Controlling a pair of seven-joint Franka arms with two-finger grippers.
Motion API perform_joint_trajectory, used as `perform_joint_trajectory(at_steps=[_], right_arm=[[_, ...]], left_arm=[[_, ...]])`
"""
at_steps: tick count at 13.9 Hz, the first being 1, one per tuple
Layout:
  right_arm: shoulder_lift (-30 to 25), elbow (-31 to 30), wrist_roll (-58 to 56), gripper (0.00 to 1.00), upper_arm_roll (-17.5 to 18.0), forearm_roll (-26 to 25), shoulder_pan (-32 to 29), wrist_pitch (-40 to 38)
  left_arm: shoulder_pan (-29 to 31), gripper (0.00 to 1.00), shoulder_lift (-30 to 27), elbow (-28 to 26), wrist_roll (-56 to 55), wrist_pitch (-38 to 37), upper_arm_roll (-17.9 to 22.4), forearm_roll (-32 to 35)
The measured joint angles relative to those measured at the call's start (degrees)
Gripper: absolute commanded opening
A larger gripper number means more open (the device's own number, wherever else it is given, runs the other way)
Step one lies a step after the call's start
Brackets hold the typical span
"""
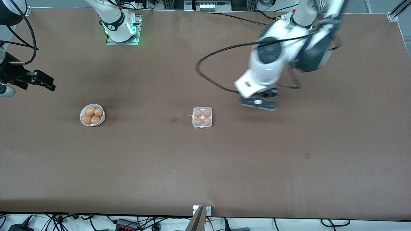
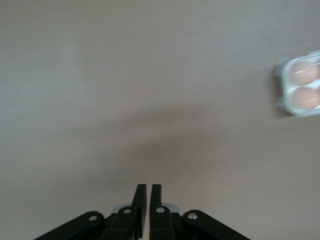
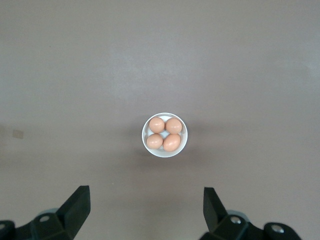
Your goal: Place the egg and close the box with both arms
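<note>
Mid-desk [image 1: 205,166]: box [image 1: 202,117] with four eggs, lid seemingly down | left pincer [image 2: 145,194] nearly shut, empty, over bare desk beside box | right pincer [image 3: 145,207] wide, empty, over bowl [image 3: 165,135] | thin, light, springy lid: press at rim.

You see broad brown table [image 1: 205,166] filling nearly whole front view, surface matte, evenly lit, soft shadows only. Two small dark square marks [image 1: 174,119] on tabletop. Metal bracket [image 1: 202,210] clamped at table's near edge. Tangle of black cables [image 1: 64,221] on pale floor strip below near edge. Metal frame corner [image 1: 393,14] at table's top edge.
</note>
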Motion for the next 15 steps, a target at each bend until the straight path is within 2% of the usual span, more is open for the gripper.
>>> perform_joint_trajectory(at_steps=[1, 2, 3, 6, 8, 10, 13, 15], right_arm=[[0.00, 0.00, -1.18, 1.00, -0.10, 0.00, -0.02, -0.20], [0.00, 0.00, -1.88, 1.00, -0.20, 0.03, -0.05, -0.49], [0.00, 0.00, -1.99, 1.00, -0.24, 0.04, -0.06, -0.66], [-0.09, 0.01, -0.32, 1.00, -0.23, 0.09, -0.03, -0.79], [-0.60, 0.02, 0.02, 1.00, -0.23, 0.09, -0.03, -1.02], [-1.30, 0.02, 0.02, 1.00, -0.23, 0.09, -0.02, -1.53], [-2.43, 0.02, 0.27, 1.00, -0.23, 0.10, -0.01, -1.90], [-3.45, -0.54, 0.38, 1.00, -0.23, 0.10, -0.01, -1.97]], left_arm=[[2.78, 0.47, -2.21, -0.01, 2.63, -1.57, -0.03, -0.01], [5.40, 0.80, -4.28, -0.02, 4.93, -2.27, -0.03, -0.01], [7.86, 1.00, -6.06, -0.02, 6.92, -2.56, -0.05, -0.01], [13.63, 1.00, -9.04, 0.80, 10.92, -5.39, -0.08, -0.13], [15.89, 1.00, -9.38, 4.08, 13.03, -13.01, -0.08, -0.48], [17.84, 1.00, -9.45, 7.71, 16.74, -19.03, -0.06, -3.61], [21.29, 1.00, -9.43, 9.70, 21.09, -18.97, 1.53, -11.14], [22.04, 1.00, -10.00, 9.65, 22.25, -13.58, 3.80, -9.58]])
